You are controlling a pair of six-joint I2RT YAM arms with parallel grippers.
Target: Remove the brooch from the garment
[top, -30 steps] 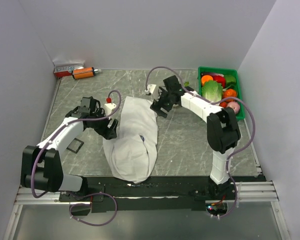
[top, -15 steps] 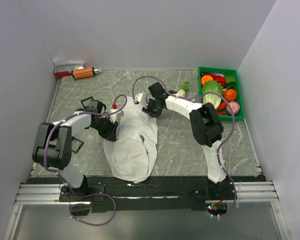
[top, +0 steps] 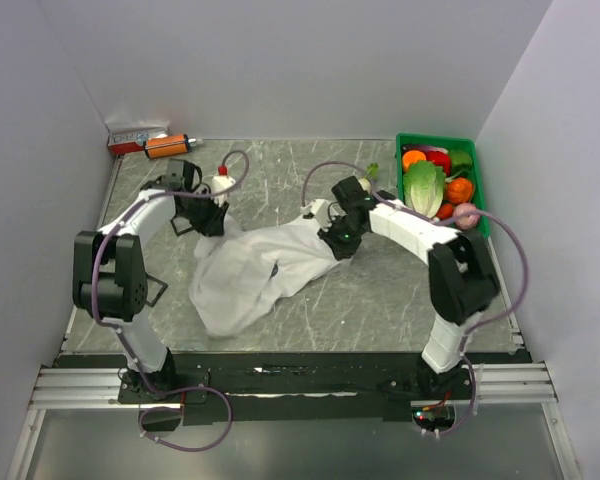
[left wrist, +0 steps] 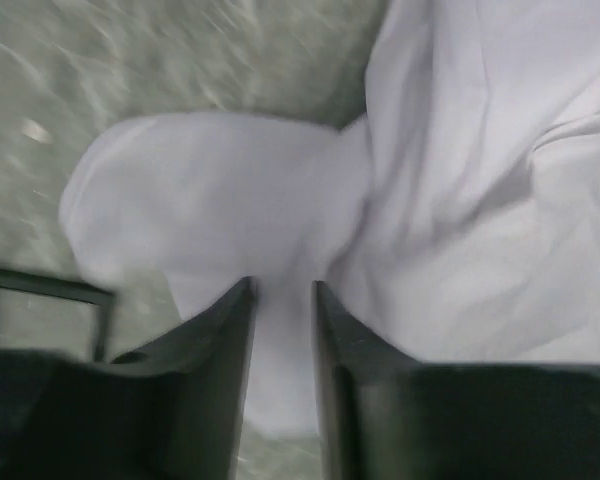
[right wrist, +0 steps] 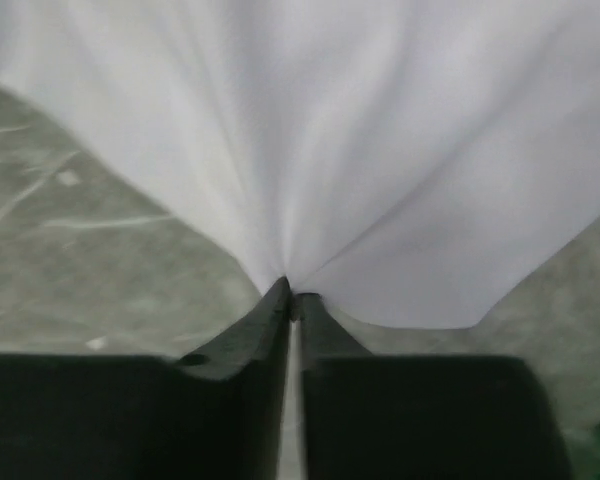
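Observation:
The garment (top: 242,282), a white T-shirt, lies crumpled on the grey table, pulled out between my two grippers. My left gripper (top: 211,226) holds its back-left corner. In the left wrist view a thick fold of the garment (left wrist: 450,200) sits between the narrowly spaced fingers (left wrist: 220,350) of that gripper (left wrist: 282,305). At the shirt's right end, my right gripper (top: 333,244) pinches the cloth. In the right wrist view that gripper (right wrist: 292,296) is shut tight on a gathered point of the garment (right wrist: 320,130). The brooch shows as a small dark spot on the middle of the shirt in the top external view.
A green bin (top: 485,205) of toy vegetables stands at the back right. An orange object (top: 168,146) and a red-and-white box (top: 132,138) lie in the back-left corner. A black square frame (top: 151,292) lies left of the shirt, and a black frame edge (left wrist: 42,287) shows beside the left fingers.
Both grippers have closed on the shirt. The left one has drawn back toward the rear left and the right one toward the right, stretching the bundled shirt out sideways.

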